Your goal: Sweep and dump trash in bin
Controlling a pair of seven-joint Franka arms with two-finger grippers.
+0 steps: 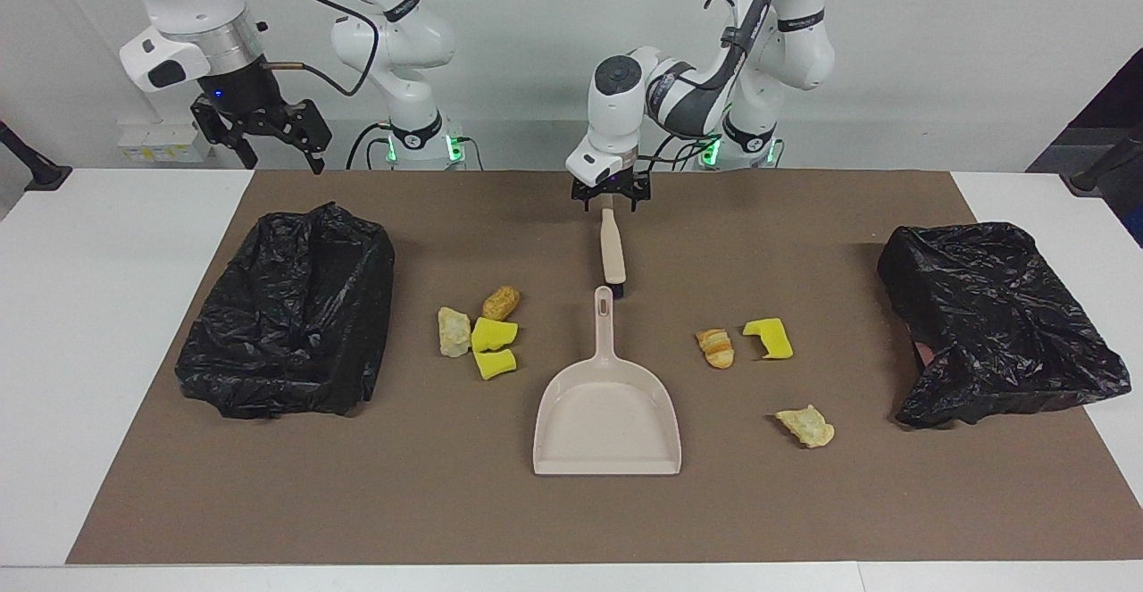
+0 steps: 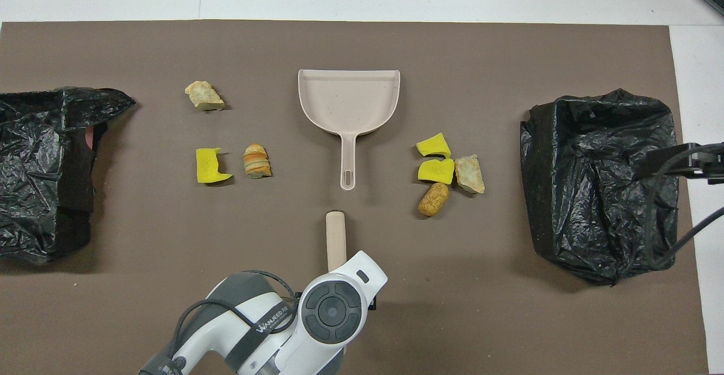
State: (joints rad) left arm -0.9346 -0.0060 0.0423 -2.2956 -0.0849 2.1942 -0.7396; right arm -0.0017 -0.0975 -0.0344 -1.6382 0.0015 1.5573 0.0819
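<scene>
Seven trash lumps (image 1: 494, 337) (three yellow), two black bins (image 1: 290, 311), one dustpan (image 1: 607, 418), one brush (image 1: 613, 253).

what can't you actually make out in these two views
- Brush handle end: hidden under the left gripper in the facing view, under the arm's wrist in the overhead view; contact cannot be told.
- Right gripper: partly outside the overhead view.
- Bin at the left arm's end: cut off by the overhead view's edge.
- Both bins' insides: black liners hide them.

seven small lumps of trash (image 1: 473, 335) lying loose on the brown mat (image 1: 357, 503): four clustered toward the right arm's end, three scattered toward the left arm's end (image 1: 744, 340); yellow, tan, orange, pale beige.
</scene>
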